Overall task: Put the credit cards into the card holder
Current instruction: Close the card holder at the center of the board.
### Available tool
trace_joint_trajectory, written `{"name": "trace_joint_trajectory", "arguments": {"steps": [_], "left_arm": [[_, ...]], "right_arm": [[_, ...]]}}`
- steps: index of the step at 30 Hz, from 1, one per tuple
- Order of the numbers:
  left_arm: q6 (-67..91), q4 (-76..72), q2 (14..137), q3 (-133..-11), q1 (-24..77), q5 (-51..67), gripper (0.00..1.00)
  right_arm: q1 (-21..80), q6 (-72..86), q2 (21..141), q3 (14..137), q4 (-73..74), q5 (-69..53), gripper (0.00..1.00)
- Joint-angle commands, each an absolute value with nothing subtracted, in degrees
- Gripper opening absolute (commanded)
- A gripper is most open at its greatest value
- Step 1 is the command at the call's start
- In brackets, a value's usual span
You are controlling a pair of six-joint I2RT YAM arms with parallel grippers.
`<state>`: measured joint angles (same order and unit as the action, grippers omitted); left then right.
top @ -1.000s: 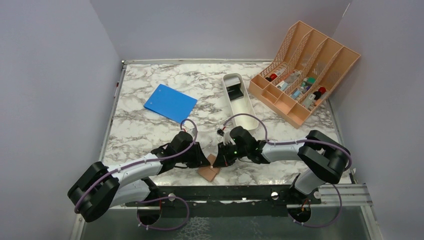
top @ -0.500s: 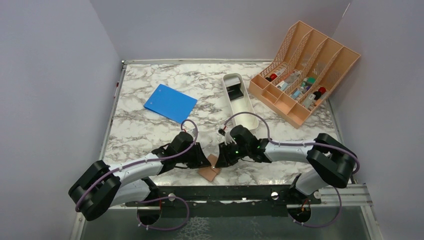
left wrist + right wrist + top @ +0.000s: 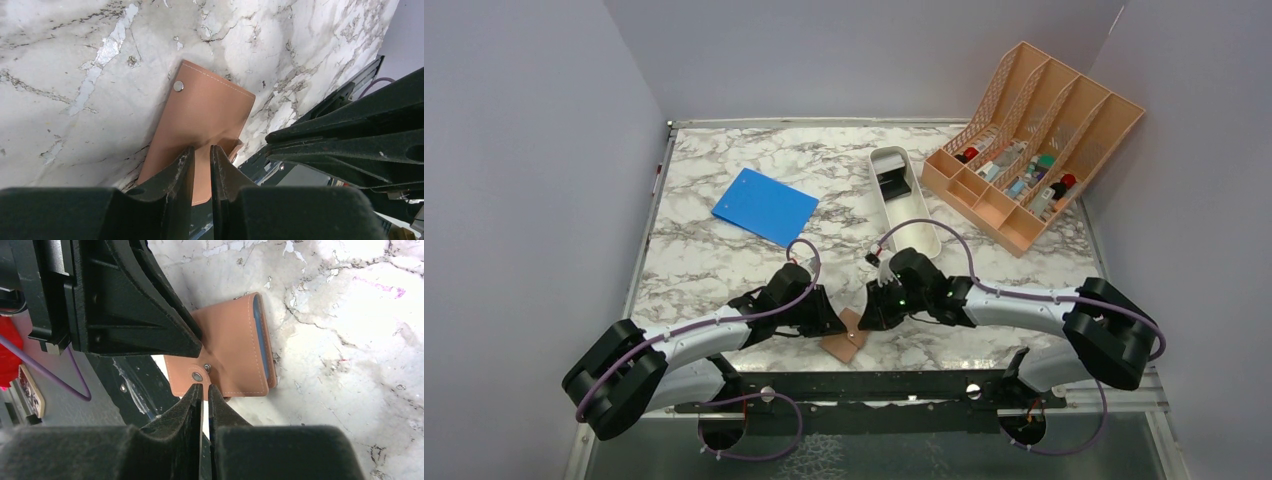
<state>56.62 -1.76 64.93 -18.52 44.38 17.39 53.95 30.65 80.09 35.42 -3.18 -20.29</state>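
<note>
Two sets of jaws crowd card holder (image 3: 842, 346); notebook (image 3: 765, 206), tray (image 3: 915, 216) well apart.

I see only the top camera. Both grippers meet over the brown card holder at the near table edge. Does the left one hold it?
Observer: It seems so. In the left wrist view the fingers of the left gripper are nearly closed, with leather of the card holder between them.
Operator: Is the holder open?
Observer: No, folded. The right wrist view shows its pale blue inside only as a strip along one edge.
Operator: And the right gripper?
Observer: Its fingers are almost shut beside the snap stud, a thin pale sliver between them; whether a card, I cannot tell.
</note>
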Motion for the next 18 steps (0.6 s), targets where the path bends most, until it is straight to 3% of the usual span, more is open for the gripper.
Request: {"name": "trace_joint_trajectory", "arguments": {"steps": [1, 8, 18], "left_arm": [[56.65, -0.16, 65.15, -18.45, 45.08, 17.31, 0.21], [57.20, -0.21, 64.74, -18.18, 45.04, 16.90, 0.22], [58.00, -0.32, 63.73, -17.71, 45.09, 16.01, 0.22]], "right_arm": [[55.44, 32.34, 78.83, 35.98, -3.38, -16.44, 0.12], [59.54, 33.40, 75.33, 37.73, 1.09, -6.15, 0.10], [63.24, 35.92, 77.74, 41.43, 8.19, -2.11, 0.12]]}}
